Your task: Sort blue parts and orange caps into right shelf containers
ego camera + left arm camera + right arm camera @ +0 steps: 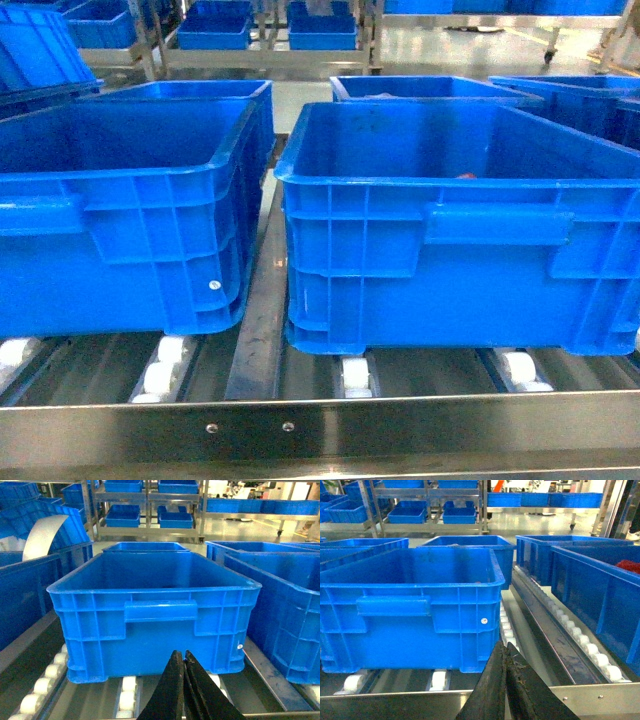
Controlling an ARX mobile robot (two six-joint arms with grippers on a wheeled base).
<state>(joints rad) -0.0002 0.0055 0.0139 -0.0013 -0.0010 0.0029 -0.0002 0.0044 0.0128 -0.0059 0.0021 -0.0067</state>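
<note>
Two front crates (130, 200) – several behind

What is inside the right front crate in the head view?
Only a small orange-red bit shows above the near rim of the right front crate, against its far wall. The near wall hides the floor, so other contents cannot be seen.

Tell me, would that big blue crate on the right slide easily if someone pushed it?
Probably yes: the right crate sits on white rollers, so a push along the rack should roll it. Its ribbed walls and thick rim look stiff, so it likely won't flex. It seems nearly empty, with only a speck of orange-red showing inside, so probably light.
</note>
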